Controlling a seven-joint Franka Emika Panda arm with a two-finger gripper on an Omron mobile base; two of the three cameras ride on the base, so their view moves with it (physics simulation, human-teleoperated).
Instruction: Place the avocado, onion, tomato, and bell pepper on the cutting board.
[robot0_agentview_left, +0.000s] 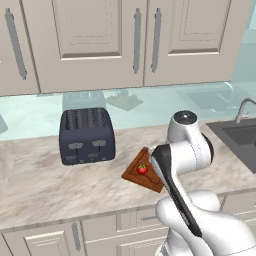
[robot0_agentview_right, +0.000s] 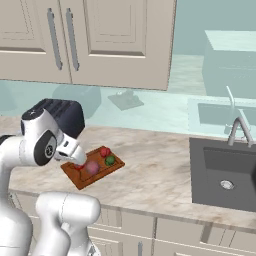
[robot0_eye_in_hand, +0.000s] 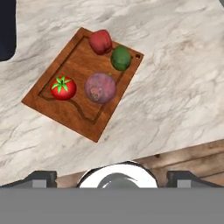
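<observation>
In the hand view, the reddish-brown cutting board (robot0_eye_in_hand: 83, 61) lies on the marble counter with all four items on it. The tomato (robot0_eye_in_hand: 63, 87) with its green star sits at the left. The mauve onion (robot0_eye_in_hand: 100, 88) rests mid-board. The dark-green avocado (robot0_eye_in_hand: 120, 58) and the red bell pepper (robot0_eye_in_hand: 100, 41) lie at the far end, close together. My gripper (robot0_eye_in_hand: 113, 178) hovers high above the board's near side, open, holding nothing. The right base view shows the board (robot0_agentview_right: 80, 181) with the onion (robot0_agentview_right: 92, 167), avocado (robot0_agentview_right: 110, 160) and pepper (robot0_agentview_right: 104, 151). The left base view shows the tomato (robot0_agentview_left: 142, 169) on the board (robot0_agentview_left: 132, 172).
A dark toaster (robot0_agentview_left: 87, 135) stands to the left of the board, near the back wall. A sink (robot0_agentview_right: 225, 172) with a faucet (robot0_agentview_right: 240, 125) lies at the right. Cabinets hang above the counter. Bare marble counter (robot0_eye_in_hand: 175, 87) surrounds the board.
</observation>
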